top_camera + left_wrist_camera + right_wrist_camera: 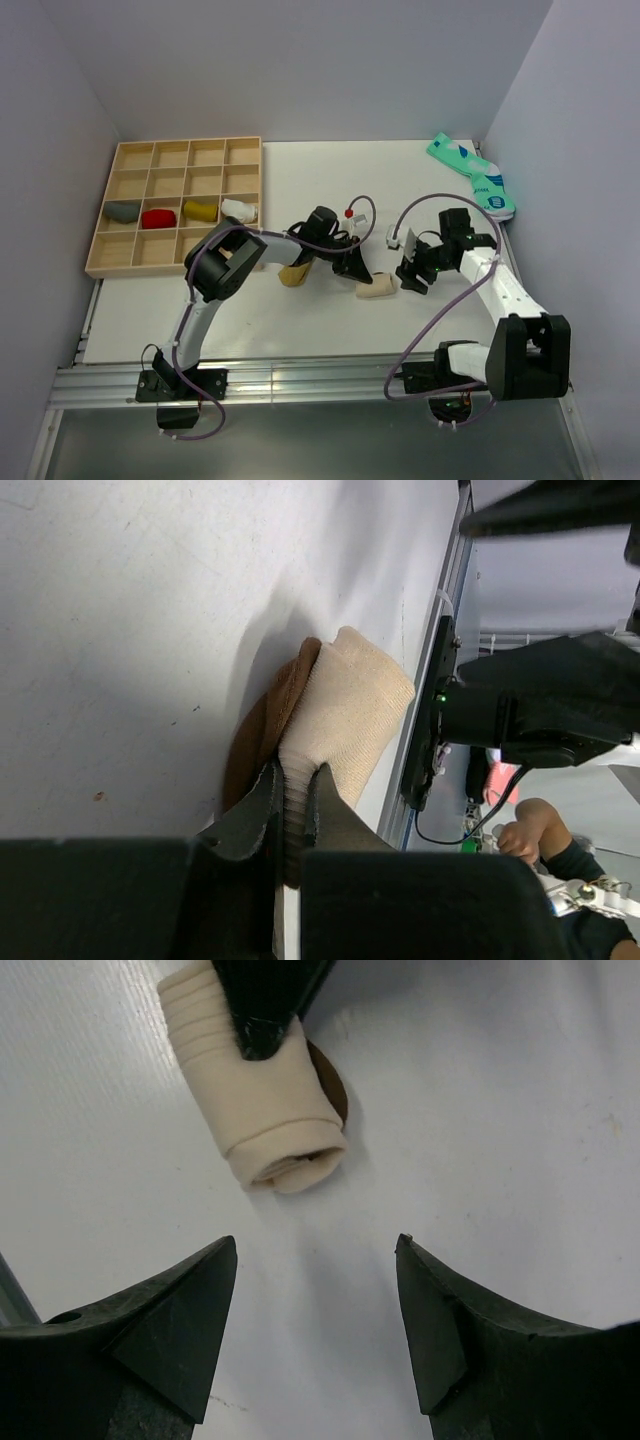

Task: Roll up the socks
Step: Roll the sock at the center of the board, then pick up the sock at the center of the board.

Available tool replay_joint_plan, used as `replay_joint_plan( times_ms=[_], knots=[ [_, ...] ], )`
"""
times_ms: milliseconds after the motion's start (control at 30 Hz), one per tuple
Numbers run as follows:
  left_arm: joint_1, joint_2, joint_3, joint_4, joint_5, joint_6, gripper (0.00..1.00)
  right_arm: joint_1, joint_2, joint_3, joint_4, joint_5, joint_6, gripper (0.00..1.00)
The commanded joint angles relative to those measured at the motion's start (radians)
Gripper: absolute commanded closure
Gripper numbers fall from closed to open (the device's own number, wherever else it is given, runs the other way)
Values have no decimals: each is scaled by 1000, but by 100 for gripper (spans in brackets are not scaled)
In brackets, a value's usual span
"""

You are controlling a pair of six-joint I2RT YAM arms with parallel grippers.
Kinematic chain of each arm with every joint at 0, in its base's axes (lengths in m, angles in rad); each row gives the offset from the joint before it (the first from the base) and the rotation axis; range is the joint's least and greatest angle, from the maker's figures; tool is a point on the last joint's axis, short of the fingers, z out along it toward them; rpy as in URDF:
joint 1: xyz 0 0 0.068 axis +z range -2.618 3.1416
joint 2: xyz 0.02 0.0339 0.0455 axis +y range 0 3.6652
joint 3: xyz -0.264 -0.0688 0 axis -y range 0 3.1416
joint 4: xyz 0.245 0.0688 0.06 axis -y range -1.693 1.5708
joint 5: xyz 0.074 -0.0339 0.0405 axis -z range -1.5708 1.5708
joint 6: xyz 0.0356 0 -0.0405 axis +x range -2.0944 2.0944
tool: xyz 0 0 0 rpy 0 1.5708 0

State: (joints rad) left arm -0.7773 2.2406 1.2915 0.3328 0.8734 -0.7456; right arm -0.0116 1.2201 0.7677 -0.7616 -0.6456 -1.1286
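Observation:
A beige sock [377,290] lies rolled into a short tube on the white table, with a dark brown part [262,730] beneath it. My left gripper [293,792] is shut on its ribbed end; from above, this left gripper [357,271] sits at the roll's left end. In the right wrist view the roll [265,1110] shows its open spiral end, with the left fingertip [262,1010] pressed on top. My right gripper [316,1245] stands open a little short of the roll, nothing between its fingers, and from above this right gripper [407,277] is just right of the roll. A mustard-yellow sock [293,275] lies under the left arm.
A wooden compartment tray [128,262] at the left holds rolled grey [122,211], red [158,218], mustard [200,210] and white [239,210] socks. A green patterned pair [472,174] lies at the back right by the wall. The table's near edge [440,680] runs well clear of the roll.

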Motion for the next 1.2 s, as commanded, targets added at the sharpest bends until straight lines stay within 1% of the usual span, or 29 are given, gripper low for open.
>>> replay_joint_plan(
  times_ms=[0,100,133,300,633,933,1167],
  knots=[
    [4,68,2,-198,-33,60,100,85,-71,-47,63,27,-30,28],
    [7,80,22,-221,-31,63,100,140,-106,-85,93,56,-13,28],
    [9,86,26,-225,-31,68,100,180,-113,-94,111,81,-11,28],
    [12,102,49,-242,-27,63,100,266,-111,-131,168,141,9,27],
    [26,125,65,-248,-16,66,100,346,-111,-179,314,218,27,27],
    [35,137,88,-270,-5,81,100,420,-48,-189,357,280,30,27],
    [46,149,111,-288,1,86,99,447,31,-169,370,326,24,27]
  ],
)
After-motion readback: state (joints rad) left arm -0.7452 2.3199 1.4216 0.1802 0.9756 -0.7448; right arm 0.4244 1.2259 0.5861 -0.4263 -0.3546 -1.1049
